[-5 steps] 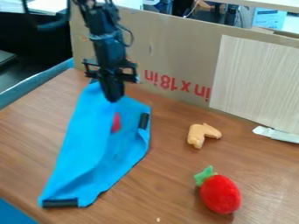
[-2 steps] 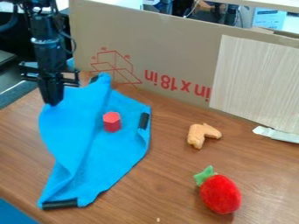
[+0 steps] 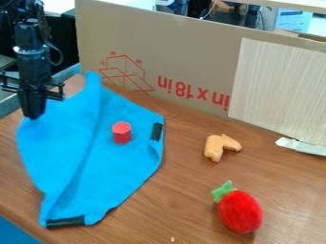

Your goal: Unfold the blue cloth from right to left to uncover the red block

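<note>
Black two-finger gripper (image 3: pixel 33 116), far left: fingers closed together, pinching 1 bright blue fabric cloth (image 3: pixel 102 162) by its far-left edge. Cloth spreads over the left half of 1 brown wood-grain table (image 3: pixel 159 209), with 1 raised fold running near to far. Near to far: 1 red plush strawberry with green leaf top (image 3: pixel 240 212), near right. 2 black strips on the cloth: 1 at its near end (image 3: pixel 65 222), 1 on its right edge (image 3: pixel 157 131). 1 tan bent toy piece (image 3: pixel 221 147), right of cloth, apart from it. 1 small red hexagonal block (image 3: pixel 121 132), upright on cloth. Behind: 1 brown cardboard sheet (image 3: pixel 185 57), 1 pale wood-grain panel (image 3: pixel 280 86) against its right part.
</note>
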`<move>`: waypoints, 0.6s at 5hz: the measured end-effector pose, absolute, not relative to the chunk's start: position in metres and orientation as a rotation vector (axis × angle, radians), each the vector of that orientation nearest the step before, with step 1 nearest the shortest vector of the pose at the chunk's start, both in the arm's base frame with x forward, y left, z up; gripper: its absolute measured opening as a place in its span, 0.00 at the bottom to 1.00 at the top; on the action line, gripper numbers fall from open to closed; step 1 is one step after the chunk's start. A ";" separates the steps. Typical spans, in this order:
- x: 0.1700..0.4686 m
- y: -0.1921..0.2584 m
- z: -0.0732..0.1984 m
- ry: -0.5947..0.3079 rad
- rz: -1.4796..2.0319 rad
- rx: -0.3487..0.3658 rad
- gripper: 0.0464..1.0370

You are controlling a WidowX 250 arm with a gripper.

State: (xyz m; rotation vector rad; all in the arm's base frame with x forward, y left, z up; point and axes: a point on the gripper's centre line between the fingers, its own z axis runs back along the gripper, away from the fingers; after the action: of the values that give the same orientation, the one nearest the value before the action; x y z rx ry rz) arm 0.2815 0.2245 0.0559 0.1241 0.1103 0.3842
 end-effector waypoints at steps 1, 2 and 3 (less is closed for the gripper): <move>0.275 0.235 0.060 0.118 0.375 0.113 0.02; 0.262 0.253 0.067 0.120 0.415 0.105 0.02; 0.256 0.260 0.064 0.187 0.448 0.099 0.02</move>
State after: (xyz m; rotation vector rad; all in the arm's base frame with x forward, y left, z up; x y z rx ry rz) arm 0.2559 0.2600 0.0641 0.0992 0.1875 0.4479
